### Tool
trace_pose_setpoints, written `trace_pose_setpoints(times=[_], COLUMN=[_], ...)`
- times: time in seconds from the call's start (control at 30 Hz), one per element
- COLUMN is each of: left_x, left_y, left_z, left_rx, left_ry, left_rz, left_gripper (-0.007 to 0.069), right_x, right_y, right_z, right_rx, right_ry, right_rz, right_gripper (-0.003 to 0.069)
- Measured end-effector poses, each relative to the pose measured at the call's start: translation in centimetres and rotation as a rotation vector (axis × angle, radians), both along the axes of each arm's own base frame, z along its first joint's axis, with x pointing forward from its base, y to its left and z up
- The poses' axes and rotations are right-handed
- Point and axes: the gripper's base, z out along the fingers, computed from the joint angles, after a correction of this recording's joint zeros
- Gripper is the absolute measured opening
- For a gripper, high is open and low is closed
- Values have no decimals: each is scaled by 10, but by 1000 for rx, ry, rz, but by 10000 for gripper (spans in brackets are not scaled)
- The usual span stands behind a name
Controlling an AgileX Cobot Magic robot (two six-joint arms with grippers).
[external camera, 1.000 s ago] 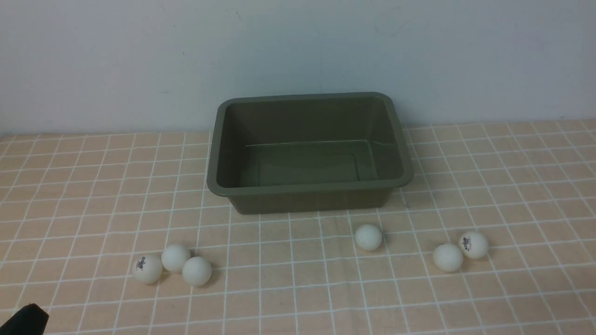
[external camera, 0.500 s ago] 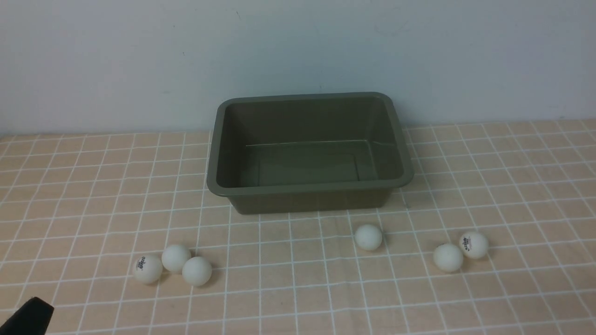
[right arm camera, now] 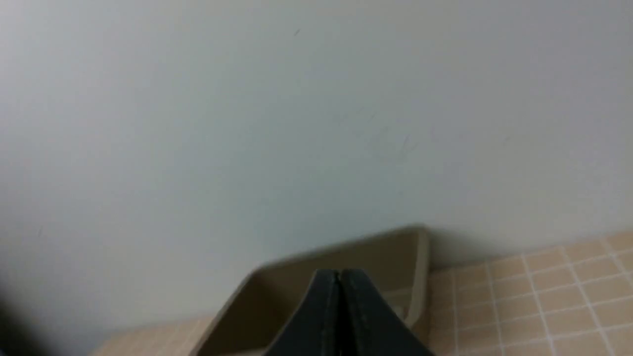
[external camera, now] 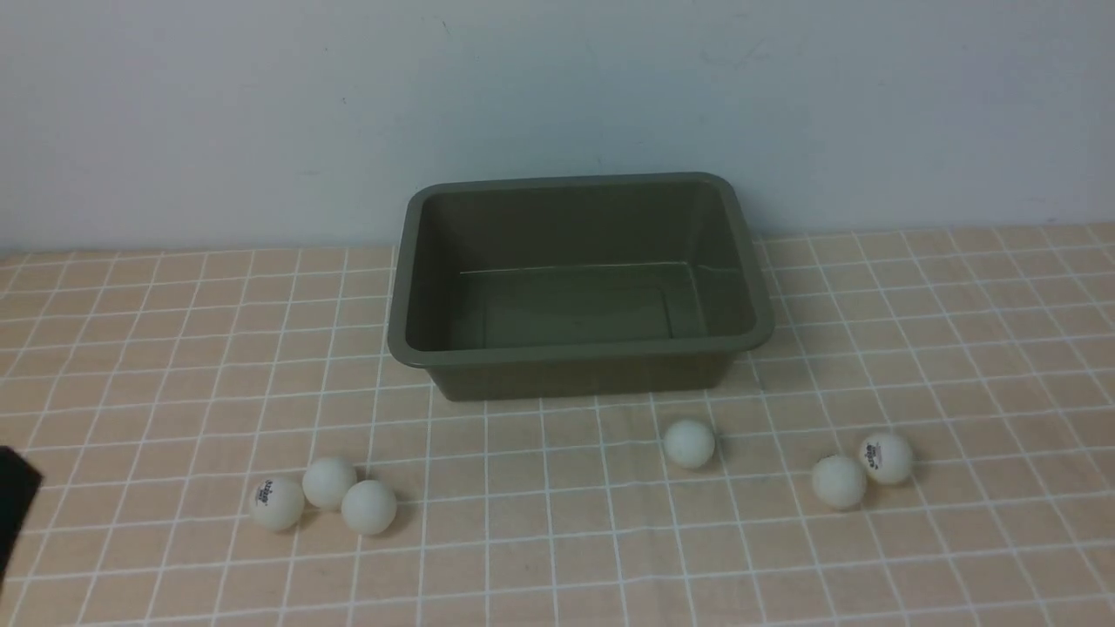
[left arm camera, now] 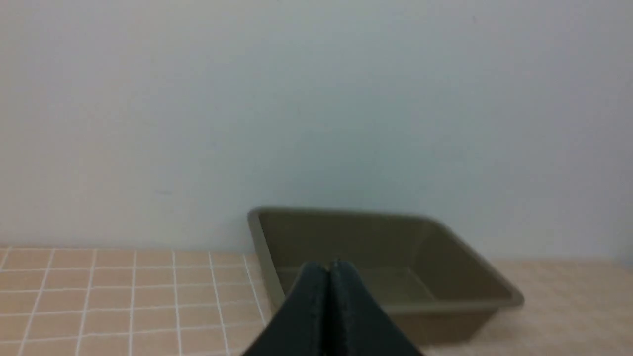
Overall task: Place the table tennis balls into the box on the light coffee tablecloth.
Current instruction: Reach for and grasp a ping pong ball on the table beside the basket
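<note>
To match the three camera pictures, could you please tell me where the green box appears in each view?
Front view: the box sits at the centre, empty.
Left wrist view: lower centre to right, behind the shut left pincer.
Right wrist view: bottom centre, partly hidden by the shut right pincer.
Shared landmark: the checked tablecloth under it.

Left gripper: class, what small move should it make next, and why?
The left gripper is shut and empty, all six table tennis balls lie on the tablecloth, and the box holds none. So it should probably open its jaws first, ready for the three-ball cluster.
</note>
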Motion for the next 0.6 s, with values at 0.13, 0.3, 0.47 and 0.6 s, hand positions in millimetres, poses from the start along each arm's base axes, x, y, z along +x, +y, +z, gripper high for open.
trace_pose_setpoints(times=[0.13,0.3,0.47,0.6], left_x=[19,61,93,116], left_y=[-10,-10,-2,8], left_z=[7,5,-4,-10], left_rx=[137,206,201,231], left_ry=[155,413,662,838], left_rz=[-154,-229,-191,-115], left_gripper=[-69,-69,-69,-69], right_x=[16,50,80,111], right_y=[12,16,7,-3], right_z=[2,-14,-30,-34], right_rx=[-99,-190,-305,-376], right_ry=[162,433,642,781], right_rz=[168,288,265,207], right_gripper=[-18,-18,-17,-17])
